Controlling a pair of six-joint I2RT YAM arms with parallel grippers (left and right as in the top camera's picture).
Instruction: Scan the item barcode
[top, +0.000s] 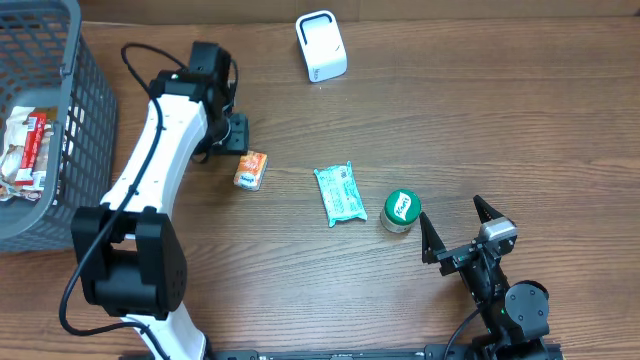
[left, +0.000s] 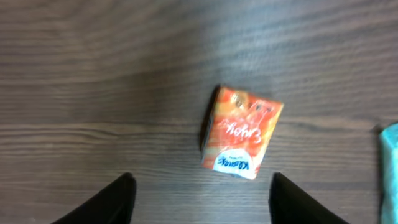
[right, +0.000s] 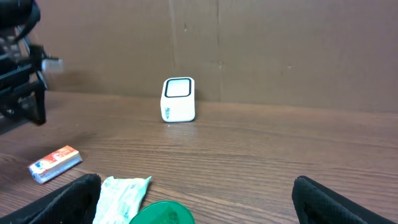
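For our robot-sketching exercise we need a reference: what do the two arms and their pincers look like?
The left arm has smooth white shells between bulky black joints, with a thin black cable looping beside it. The right arm is black, apart from a small silver-grey block. The left pincer and right pincer each have two dark, tapering fingers.

The worktop (top: 480, 120) bears a left-edge basket (top: 90, 110), a far-edge scanner (top: 321, 46), and centrally an orange packet (top: 251, 170), teal pouch (top: 340, 194) and green tub (top: 401, 210).
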